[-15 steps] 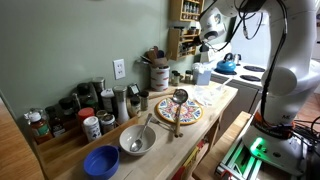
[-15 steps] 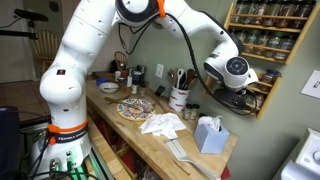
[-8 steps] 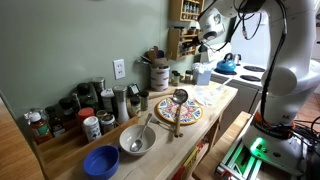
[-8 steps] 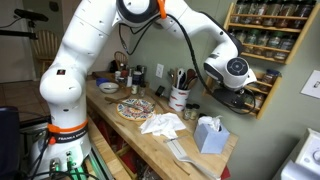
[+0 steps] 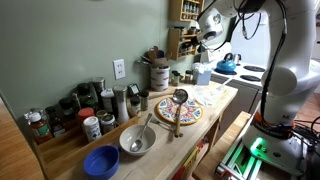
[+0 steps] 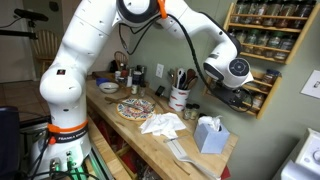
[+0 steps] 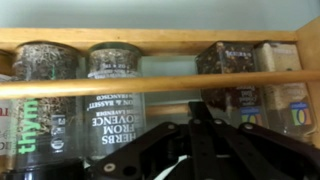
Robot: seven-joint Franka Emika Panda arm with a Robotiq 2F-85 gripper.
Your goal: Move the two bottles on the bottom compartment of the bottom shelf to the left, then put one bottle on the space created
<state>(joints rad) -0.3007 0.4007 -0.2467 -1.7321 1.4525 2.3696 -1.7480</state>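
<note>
High on the right in an exterior view, the gripper [image 5: 206, 41] is close to the bottom shelf [image 5: 184, 40]. In an exterior view it appears level with the bottom compartment [image 6: 258, 100]. Wrist view: fingers [image 7: 197, 125] pressed together, empty; two upright bottles [image 7: 113, 100] stand left, gap [image 7: 175, 80] ahead.

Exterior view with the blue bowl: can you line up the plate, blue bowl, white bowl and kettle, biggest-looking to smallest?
1. plate
2. blue bowl and white bowl: look about alike
3. kettle: looks smallest, but it's farthest from the camera, so unsure
</note>
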